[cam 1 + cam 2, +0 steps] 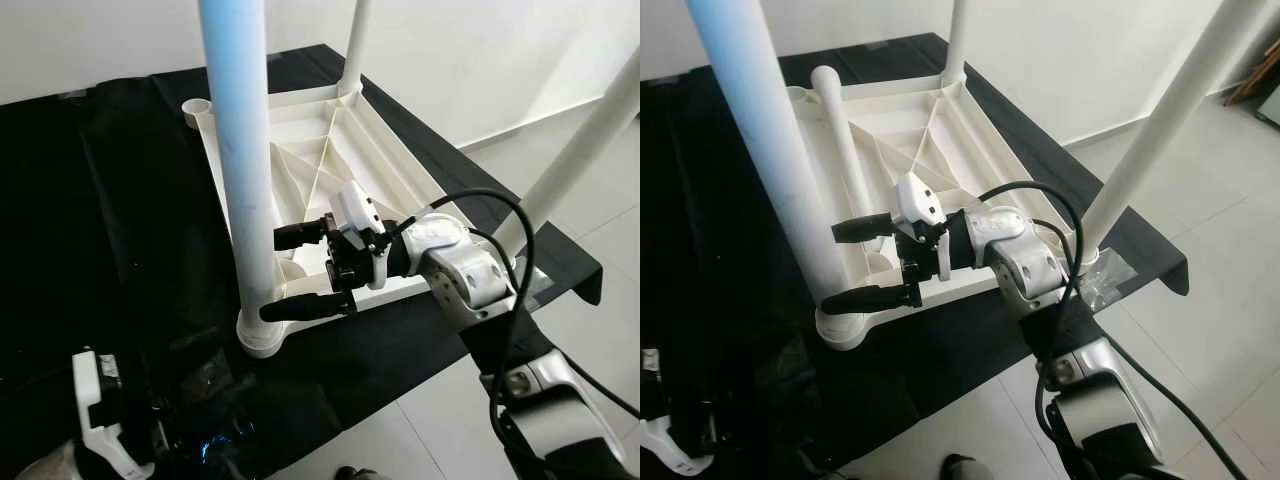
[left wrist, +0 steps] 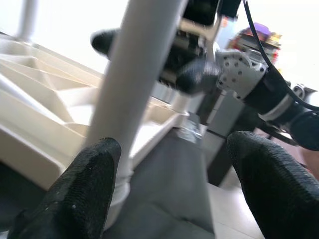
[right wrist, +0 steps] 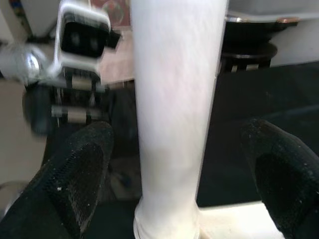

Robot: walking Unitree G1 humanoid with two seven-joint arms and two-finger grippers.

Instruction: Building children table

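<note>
While the upturned tabletop [image 1: 330,160] lies on the black cloth [image 1: 120,220], the right pincer [image 1: 300,270] stands wide, straddling the near white leg [image 1: 245,180] without touching. Left pincer [image 2: 174,184] gapes wide too. Leg looks light, stiff, slick plastic; grip low near its socket.

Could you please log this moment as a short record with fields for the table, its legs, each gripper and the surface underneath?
table: white plastic tabletop lying upside down, ribbed underside up
legs: near leg upright in its corner socket; further legs stand at the far corner and the right corner; one loose leg lies on the underside
right gripper: jaws open, one finger on each side of the near leg, low on it
left gripper: jaws open, low beside the table, aimed at the same leg
surface: black cloth on a raised work table
</note>
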